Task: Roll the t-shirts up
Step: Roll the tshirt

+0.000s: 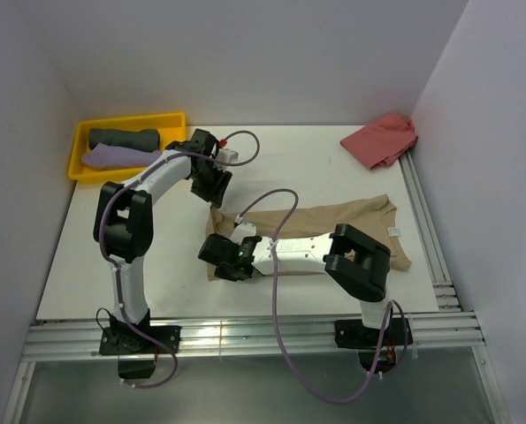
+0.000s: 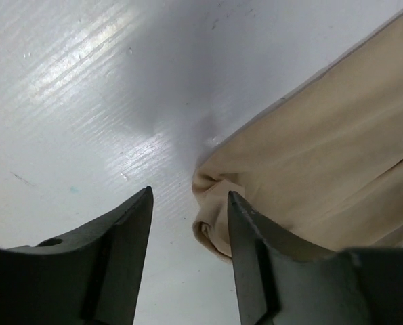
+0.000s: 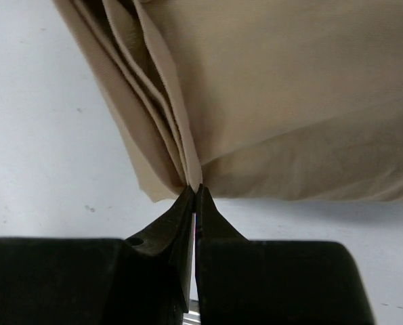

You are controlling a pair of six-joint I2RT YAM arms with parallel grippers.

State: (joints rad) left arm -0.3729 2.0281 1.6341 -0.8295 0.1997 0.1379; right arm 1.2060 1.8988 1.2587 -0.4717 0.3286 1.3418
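The tan-beige t-shirt point(image 1: 333, 221) lies folded into a long strip across the table, with a small white tag point(image 1: 393, 231) near its right end. My left gripper point(image 1: 217, 194) is open at the strip's far left corner. In the left wrist view point(image 2: 189, 191) the bunched corner of the shirt point(image 2: 323, 135) lies by the right finger, not pinched. My right gripper point(image 1: 220, 263) is at the near left corner. In the right wrist view point(image 3: 195, 187) it is shut on the layered edge of the shirt point(image 3: 289, 101).
A yellow bin point(image 1: 130, 119) at the back left holds a rolled dark green shirt point(image 1: 125, 138) and a lavender one point(image 1: 112, 156). A salmon-pink shirt point(image 1: 382, 140) lies crumpled at the back right. Metal rails point(image 1: 426, 238) run along the right and front edges.
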